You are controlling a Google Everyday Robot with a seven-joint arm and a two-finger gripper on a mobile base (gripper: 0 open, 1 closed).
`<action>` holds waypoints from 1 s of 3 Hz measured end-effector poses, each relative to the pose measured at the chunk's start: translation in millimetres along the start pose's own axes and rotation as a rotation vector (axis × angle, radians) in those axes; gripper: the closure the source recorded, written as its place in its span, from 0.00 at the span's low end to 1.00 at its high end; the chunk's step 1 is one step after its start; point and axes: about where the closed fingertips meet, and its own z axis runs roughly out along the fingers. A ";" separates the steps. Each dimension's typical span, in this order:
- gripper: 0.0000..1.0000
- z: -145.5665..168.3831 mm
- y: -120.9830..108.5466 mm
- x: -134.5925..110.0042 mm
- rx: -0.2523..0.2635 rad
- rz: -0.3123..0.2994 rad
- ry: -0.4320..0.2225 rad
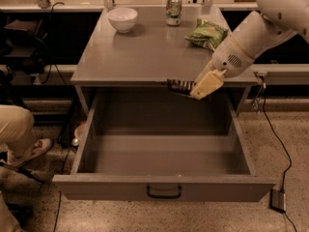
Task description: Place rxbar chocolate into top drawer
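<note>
The top drawer [164, 188] is pulled fully open below the grey table, its dark curved handle centred on the front panel. My gripper [202, 88] hangs at the table's front edge, above the back right of the drawer. It is shut on the rxbar chocolate [180, 86], a flat dark bar with pale lettering that sticks out to the left of the fingers. The bar is held in the air over the drawer's rear part.
On the table top [140, 57] stand a white bowl [122, 19], a soda can [173, 8] and a green chip bag [207, 33]. A person's leg and shoe [21, 137] are at the left. A cable and box [278, 199] lie on the floor at the right.
</note>
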 end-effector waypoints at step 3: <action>1.00 153.6 28.4 36.5 -0.105 0.217 0.016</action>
